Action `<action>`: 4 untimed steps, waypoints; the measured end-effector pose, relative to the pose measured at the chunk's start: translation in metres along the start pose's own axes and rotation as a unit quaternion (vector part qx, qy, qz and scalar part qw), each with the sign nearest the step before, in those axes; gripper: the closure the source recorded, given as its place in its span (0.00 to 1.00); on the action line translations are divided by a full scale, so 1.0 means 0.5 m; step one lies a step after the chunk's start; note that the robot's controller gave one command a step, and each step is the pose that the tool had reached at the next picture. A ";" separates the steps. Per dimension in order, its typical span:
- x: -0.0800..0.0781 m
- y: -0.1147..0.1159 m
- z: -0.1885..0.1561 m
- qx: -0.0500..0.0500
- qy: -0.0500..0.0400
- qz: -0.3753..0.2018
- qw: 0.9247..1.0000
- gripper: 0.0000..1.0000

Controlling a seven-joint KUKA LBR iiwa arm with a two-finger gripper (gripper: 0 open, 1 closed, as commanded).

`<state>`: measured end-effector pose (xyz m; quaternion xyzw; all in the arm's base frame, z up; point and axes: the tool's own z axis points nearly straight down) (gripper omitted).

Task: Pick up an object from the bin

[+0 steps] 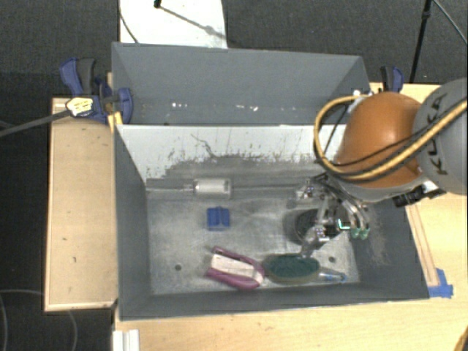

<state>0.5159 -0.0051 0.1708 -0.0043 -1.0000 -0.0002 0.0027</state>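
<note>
The bin (241, 86) is matt grey metal, its floor scuffed and scratched pale. In it lie a dull dark-green oval (291, 269), a glossy pink plastic packet (235, 269), a matt blue block (217, 218) and a shiny silvery cylinder (212, 188).

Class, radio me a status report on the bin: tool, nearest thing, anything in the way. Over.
Tool low, right side of bin, at right end of dark green oval. Pink-purple item beside its left end. Over.
</note>
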 end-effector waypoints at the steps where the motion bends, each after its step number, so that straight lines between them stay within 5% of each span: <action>1: -0.085 -0.134 0.167 0.001 -0.003 -0.162 0.987 0.00; 2: -0.087 -0.131 0.163 0.001 -0.005 -0.161 0.987 1.00; 3: -0.078 -0.104 -0.173 0.001 -0.004 -0.177 0.984 1.00; 4: -0.081 -0.155 -0.172 0.001 -0.005 -0.175 0.985 1.00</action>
